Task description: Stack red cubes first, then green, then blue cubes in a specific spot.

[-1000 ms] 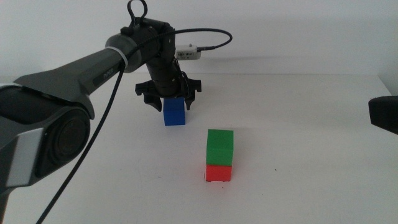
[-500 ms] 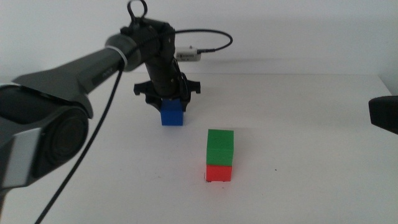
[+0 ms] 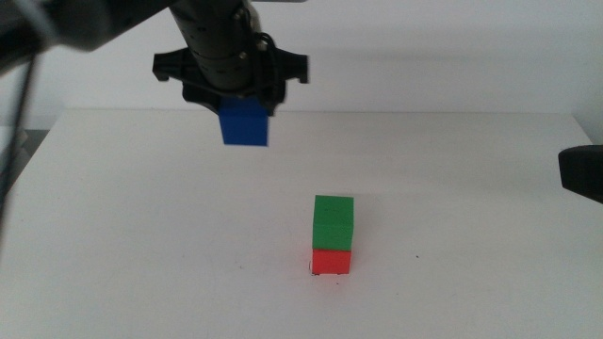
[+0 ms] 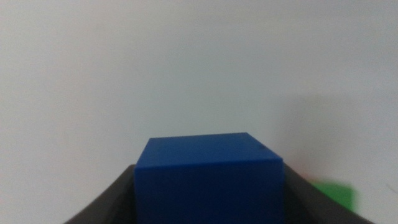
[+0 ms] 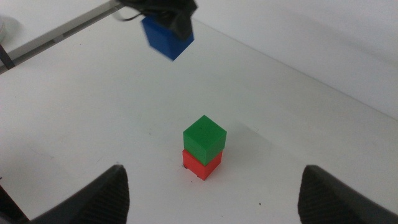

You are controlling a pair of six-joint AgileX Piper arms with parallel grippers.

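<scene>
My left gripper [image 3: 243, 121] is shut on the blue cube [image 3: 245, 123] and holds it well above the table, up and to the left of the stack. The cube fills the left wrist view [image 4: 209, 177] between the jaws. The green cube [image 3: 334, 223] sits squarely on the red cube [image 3: 331, 261] at the front middle of the table; both also show in the right wrist view, green [image 5: 204, 139] on red [image 5: 200, 165]. Tiny black marks [image 3: 314, 274] show at the red cube's base. My right gripper [image 5: 211, 211] is open, waiting at the right edge [image 3: 581, 173].
The white tabletop [image 3: 141, 235] runs to a far edge against a pale wall [image 3: 452, 56]. The left arm's dark body [image 3: 221, 42] hangs over the back left. A small black dot [image 3: 415, 257] lies right of the stack.
My left gripper has lifted the blue cube off the table, rising and coming a little nearer the camera. The red and green stack and the right arm have not moved.
</scene>
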